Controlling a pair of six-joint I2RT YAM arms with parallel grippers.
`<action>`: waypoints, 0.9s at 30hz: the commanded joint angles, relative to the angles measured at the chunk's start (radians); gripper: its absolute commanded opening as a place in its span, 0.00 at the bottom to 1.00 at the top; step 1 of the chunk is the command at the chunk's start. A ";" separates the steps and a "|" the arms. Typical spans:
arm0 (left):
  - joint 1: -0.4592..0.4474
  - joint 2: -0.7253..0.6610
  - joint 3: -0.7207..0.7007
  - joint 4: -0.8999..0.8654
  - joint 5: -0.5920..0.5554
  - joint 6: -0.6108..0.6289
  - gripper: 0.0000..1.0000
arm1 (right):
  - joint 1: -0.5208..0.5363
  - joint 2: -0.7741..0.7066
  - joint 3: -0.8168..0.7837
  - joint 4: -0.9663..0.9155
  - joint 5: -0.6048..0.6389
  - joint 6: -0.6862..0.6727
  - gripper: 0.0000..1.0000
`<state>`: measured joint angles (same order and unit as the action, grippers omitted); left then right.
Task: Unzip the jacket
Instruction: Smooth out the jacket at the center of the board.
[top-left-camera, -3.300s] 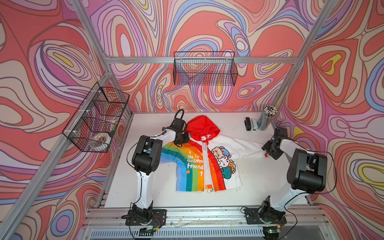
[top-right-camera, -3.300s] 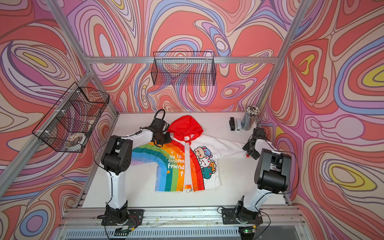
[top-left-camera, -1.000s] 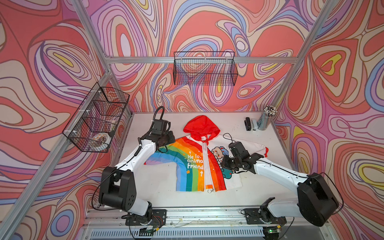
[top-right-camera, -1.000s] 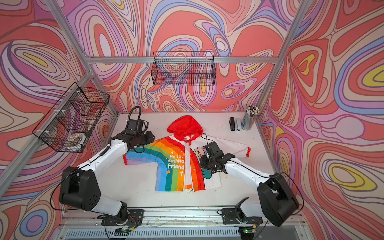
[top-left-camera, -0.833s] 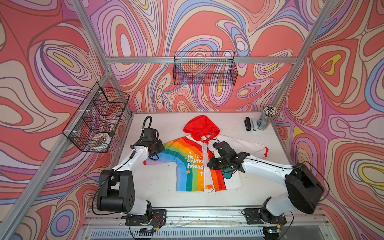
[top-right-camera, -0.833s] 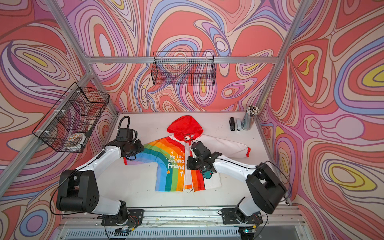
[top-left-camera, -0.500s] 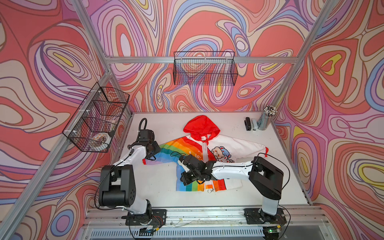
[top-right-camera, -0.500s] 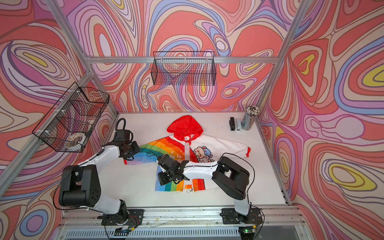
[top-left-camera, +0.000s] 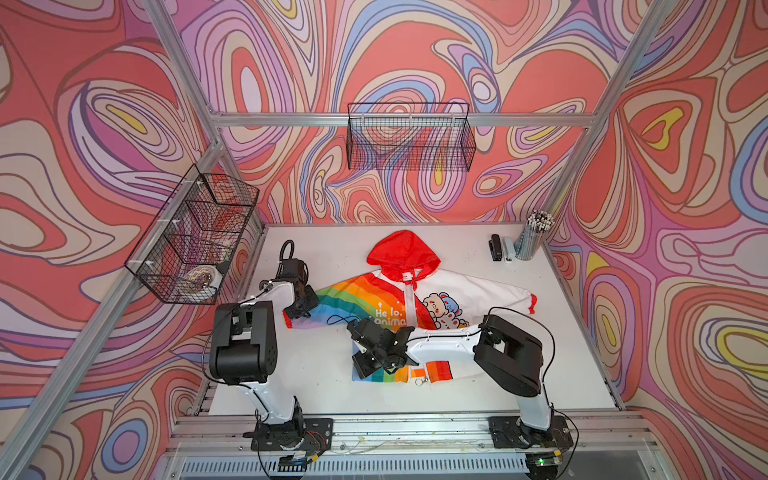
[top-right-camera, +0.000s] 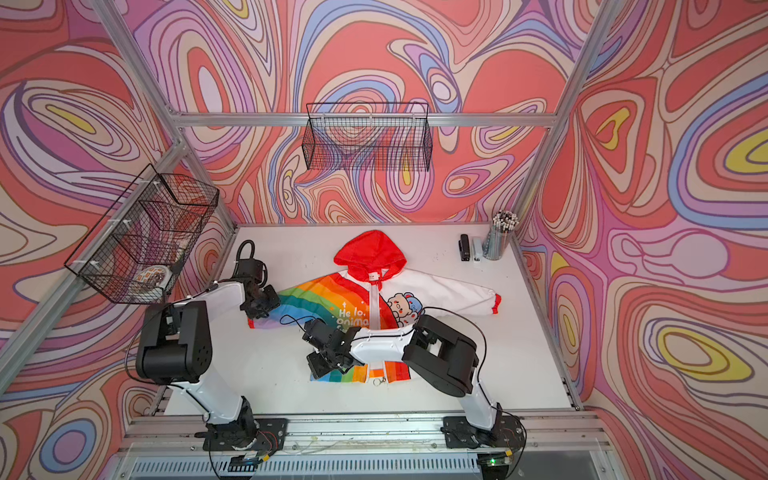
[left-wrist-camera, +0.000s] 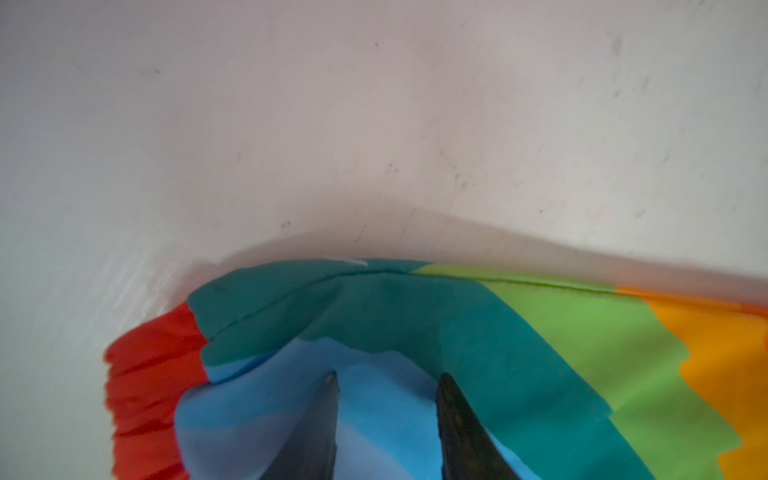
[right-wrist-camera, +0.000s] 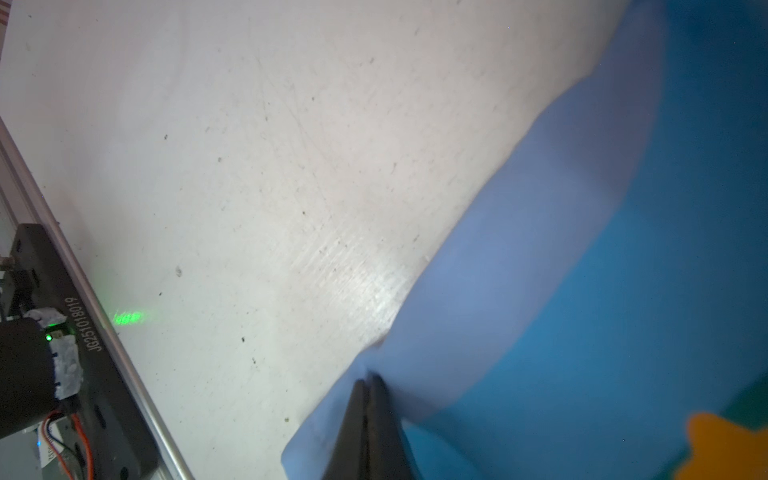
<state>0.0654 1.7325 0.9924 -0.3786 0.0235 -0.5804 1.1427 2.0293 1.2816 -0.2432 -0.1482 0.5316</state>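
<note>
The jacket lies flat on the white table, red hood at the back, white zipper closed down the middle. My left gripper sits on the end of the rainbow sleeve beside its red cuff. Its jaws stand apart with the tips pressed into blue cloth. My right gripper is shut, its tip on the lavender edge at the hem's left corner. The right forearm crosses the jacket's lower half and hides it.
A pencil cup, a black stapler and a white one stand at the back right. Wire baskets hang on the left wall and the back wall. The left arm's base plate lies near the right gripper.
The right arm swept left from the white cartoon half across the zipper to the hem's left corner, now shut. The left gripper slid left and toward my base, and the rainbow sleeve now lies stretched out.
</note>
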 joint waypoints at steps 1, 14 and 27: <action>0.005 0.042 0.031 -0.064 -0.019 -0.018 0.40 | 0.024 0.035 0.002 -0.064 0.042 -0.015 0.00; 0.009 0.070 0.047 -0.085 -0.010 -0.029 0.40 | 0.068 -0.006 -0.088 -0.016 0.002 0.011 0.00; 0.008 -0.379 -0.091 -0.111 -0.075 -0.047 0.37 | -0.032 -0.369 -0.129 -0.097 0.486 -0.012 0.42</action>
<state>0.0666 1.4189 0.9421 -0.4675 -0.0166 -0.6178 1.1618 1.7378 1.1851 -0.2920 0.1570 0.5266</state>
